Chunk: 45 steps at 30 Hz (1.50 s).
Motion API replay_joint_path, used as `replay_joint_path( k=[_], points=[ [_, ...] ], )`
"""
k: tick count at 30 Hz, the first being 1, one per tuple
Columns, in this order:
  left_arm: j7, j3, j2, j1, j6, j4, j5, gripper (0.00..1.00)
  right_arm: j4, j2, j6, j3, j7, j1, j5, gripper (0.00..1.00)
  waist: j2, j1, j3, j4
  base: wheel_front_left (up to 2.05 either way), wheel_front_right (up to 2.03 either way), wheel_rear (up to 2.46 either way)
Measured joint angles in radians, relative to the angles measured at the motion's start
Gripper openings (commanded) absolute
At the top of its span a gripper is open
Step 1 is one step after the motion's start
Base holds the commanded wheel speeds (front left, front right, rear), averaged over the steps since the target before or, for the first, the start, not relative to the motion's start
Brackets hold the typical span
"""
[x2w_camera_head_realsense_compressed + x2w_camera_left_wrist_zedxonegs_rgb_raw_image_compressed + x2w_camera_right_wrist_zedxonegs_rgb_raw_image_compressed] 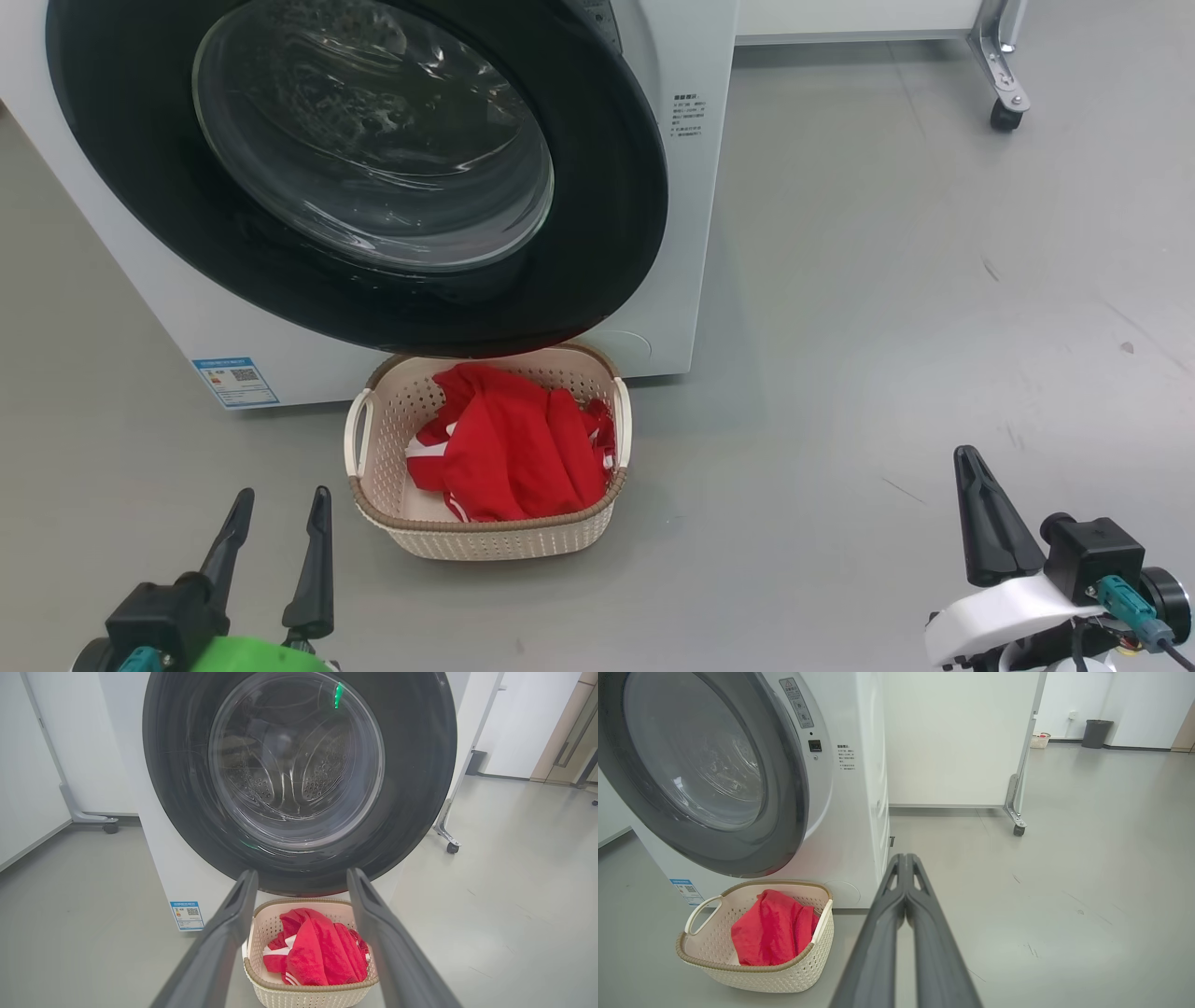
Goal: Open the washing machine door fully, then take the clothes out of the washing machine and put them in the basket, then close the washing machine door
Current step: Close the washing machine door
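step: closing is not done yet; the large round glossy black door [607,233] is still ajar on the white front-loading washing machine [695,205].
doing it well: check the seam all round; if a gap shows, press the black rim squarely, not the glass.
clothes: bright red white-striped fabric garments [513,448] lie in the small cream perforated plastic basket [485,527], just before the machine.
left end effector [283,495]: fingers apart, empty.
right end effector [967,459]: fingers together, empty.
count: one door, one basket, one red heap, two end effectors.
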Motion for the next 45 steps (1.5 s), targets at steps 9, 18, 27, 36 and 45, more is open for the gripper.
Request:
replay_joint_path(
  k=[9,18,27,36,45],
  points=[
    [-0.003,-0.021,-0.005,-0.001,0.0,-0.002,0.009,1.0,0.001,-0.012,0.012,0.007,0.018,-0.024,0.0,0.0,0.0,0.0,0.009,0.024,0.0,0.0,0.0],
    [-0.012,-0.022,-0.01,-0.012,0.0,-0.031,0.017,1.0,0.002,-0.006,0.04,0.036,0.043,-0.165,0.0,0.0,0.0,0.0,0.059,0.054,0.0,0.0,0.0],
    [-0.02,-0.035,-0.031,-0.09,-0.004,-0.064,0.029,1.0,0.026,0.01,0.074,0.085,0.083,-0.357,-0.001,0.0,0.0,0.0,0.15,0.094,0.0,0.0,0.0],
    [-0.03,-0.045,-0.054,-0.149,-0.014,-0.069,0.037,1.0,0.081,0.008,0.091,0.098,0.116,-0.535,-0.017,0.0,0.0,0.0,0.237,0.152,0.0,0.0,0.0],
    [-0.039,-0.073,-0.091,-0.208,-0.031,-0.067,0.046,1.0,0.153,-0.018,0.112,0.099,0.153,-0.681,-0.027,0.0,0.0,0.0,0.309,0.228,0.0,0.0,0.0]
  ],
)
